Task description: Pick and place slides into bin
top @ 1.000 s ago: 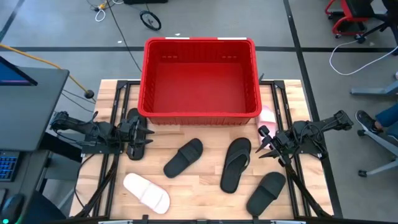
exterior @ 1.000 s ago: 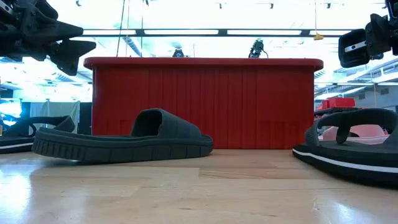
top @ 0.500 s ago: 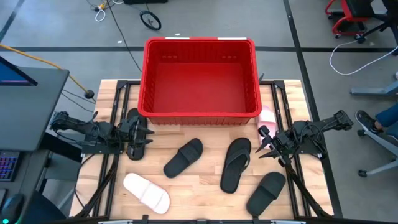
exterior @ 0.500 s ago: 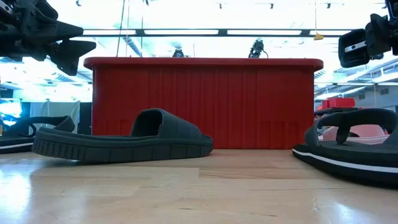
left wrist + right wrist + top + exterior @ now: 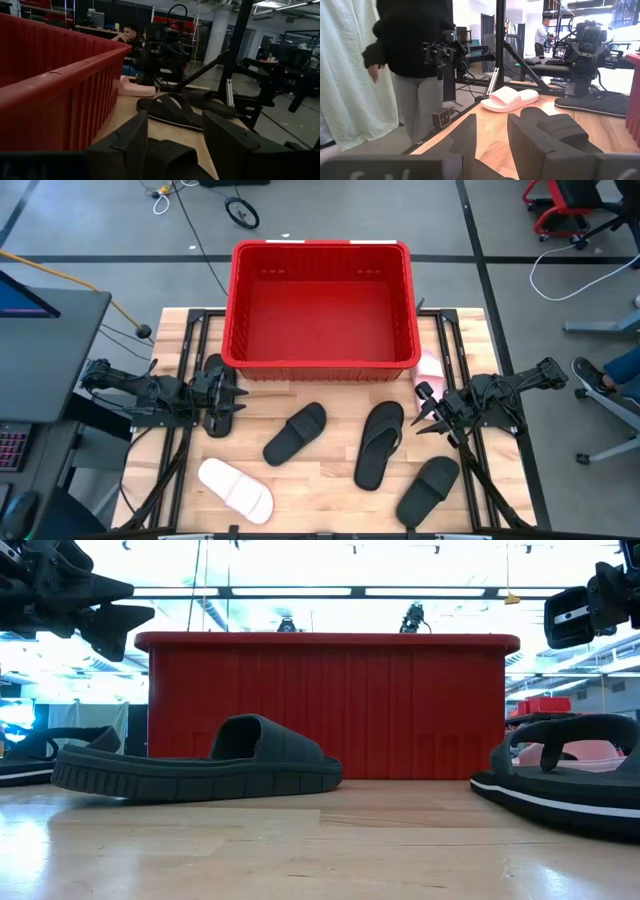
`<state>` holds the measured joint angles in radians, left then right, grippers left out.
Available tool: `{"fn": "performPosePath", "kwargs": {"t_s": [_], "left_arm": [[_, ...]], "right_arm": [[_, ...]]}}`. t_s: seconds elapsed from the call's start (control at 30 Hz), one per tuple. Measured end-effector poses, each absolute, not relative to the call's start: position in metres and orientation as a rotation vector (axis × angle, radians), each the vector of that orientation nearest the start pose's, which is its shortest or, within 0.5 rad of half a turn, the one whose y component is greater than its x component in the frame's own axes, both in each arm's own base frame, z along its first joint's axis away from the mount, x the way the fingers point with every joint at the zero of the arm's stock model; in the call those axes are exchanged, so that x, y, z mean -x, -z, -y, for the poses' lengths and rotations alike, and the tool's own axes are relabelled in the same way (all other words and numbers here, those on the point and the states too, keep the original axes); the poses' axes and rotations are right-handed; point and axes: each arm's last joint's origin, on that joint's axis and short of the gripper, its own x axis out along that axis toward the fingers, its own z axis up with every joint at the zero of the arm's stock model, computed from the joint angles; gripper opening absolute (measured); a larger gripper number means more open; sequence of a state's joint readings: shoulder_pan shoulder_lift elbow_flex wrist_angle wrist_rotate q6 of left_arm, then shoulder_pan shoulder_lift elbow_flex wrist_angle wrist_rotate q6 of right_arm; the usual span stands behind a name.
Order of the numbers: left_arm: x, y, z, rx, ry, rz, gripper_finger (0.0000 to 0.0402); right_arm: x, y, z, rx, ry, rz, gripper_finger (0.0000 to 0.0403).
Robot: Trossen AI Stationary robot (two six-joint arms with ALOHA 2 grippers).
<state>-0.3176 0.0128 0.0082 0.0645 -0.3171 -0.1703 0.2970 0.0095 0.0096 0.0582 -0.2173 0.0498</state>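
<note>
The red bin (image 5: 322, 305) stands at the table's far middle. My left gripper (image 5: 236, 395) is open and hovers over a black slide (image 5: 214, 396) at the left, touching nothing. My right gripper (image 5: 425, 408) is open and empty at the right, just near of a pink slide (image 5: 428, 367) that lies by the bin's right near corner. A black slide (image 5: 296, 432), a black flip-flop (image 5: 380, 443), another black slide (image 5: 428, 490) and a white slide (image 5: 236, 489) lie flat on the table. In the low view both grippers (image 5: 110, 615) (image 5: 575, 615) hang well above the table.
Black frame rails (image 5: 186, 370) run along both sides of the wooden table. In the right wrist view a person in dark clothes (image 5: 415, 60) stands beyond the table's left edge. Bare wood (image 5: 330, 480) shows between the slides near the front edge.
</note>
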Motion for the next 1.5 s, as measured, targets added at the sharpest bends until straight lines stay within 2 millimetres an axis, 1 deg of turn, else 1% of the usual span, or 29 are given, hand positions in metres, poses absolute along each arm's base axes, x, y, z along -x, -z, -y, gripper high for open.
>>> {"fn": "performPosePath", "kwargs": {"t_s": [0.23, 0.47, 0.7, 0.93, 1.17, 1.3, 1.4, 1.47, 1.5], "left_arm": [[-0.094, -0.171, 0.021, 0.189, 0.005, 0.057, 0.0188], [-0.094, -0.171, 0.022, 0.189, 0.005, 0.056, 0.0194], [-0.094, -0.171, 0.022, 0.189, 0.005, 0.057, 0.0188], [-0.094, -0.171, 0.022, 0.189, 0.005, 0.057, 0.0194], [-0.094, -0.171, 0.021, 0.19, 0.005, 0.057, 0.0188], [-0.094, -0.171, 0.022, 0.19, 0.005, 0.058, 0.0191], [-0.094, -0.174, 0.021, 0.2, -0.011, 0.089, 0.0193], [-0.093, -0.182, 0.02, 0.234, -0.009, 0.168, 0.0192], [-0.092, -0.187, 0.02, 0.284, -0.002, 0.215, 0.019]], "right_arm": [[-0.091, -0.172, -0.034, -0.051, -0.516, 0.046, 0.0116], [-0.091, -0.172, -0.034, -0.051, -0.516, 0.046, 0.0116], [-0.091, -0.172, -0.034, -0.051, -0.516, 0.046, 0.0116], [-0.091, -0.172, -0.034, -0.051, -0.516, 0.046, 0.0116], [-0.091, -0.172, -0.034, -0.051, -0.515, 0.046, 0.0116], [-0.091, -0.172, -0.034, -0.051, -0.516, 0.046, 0.0116], [-0.091, -0.172, -0.034, -0.051, -0.516, 0.046, 0.0116], [-0.091, -0.172, -0.034, -0.051, -0.516, 0.046, 0.0116], [-0.091, -0.172, -0.034, -0.051, -0.516, 0.046, 0.0116]]}}
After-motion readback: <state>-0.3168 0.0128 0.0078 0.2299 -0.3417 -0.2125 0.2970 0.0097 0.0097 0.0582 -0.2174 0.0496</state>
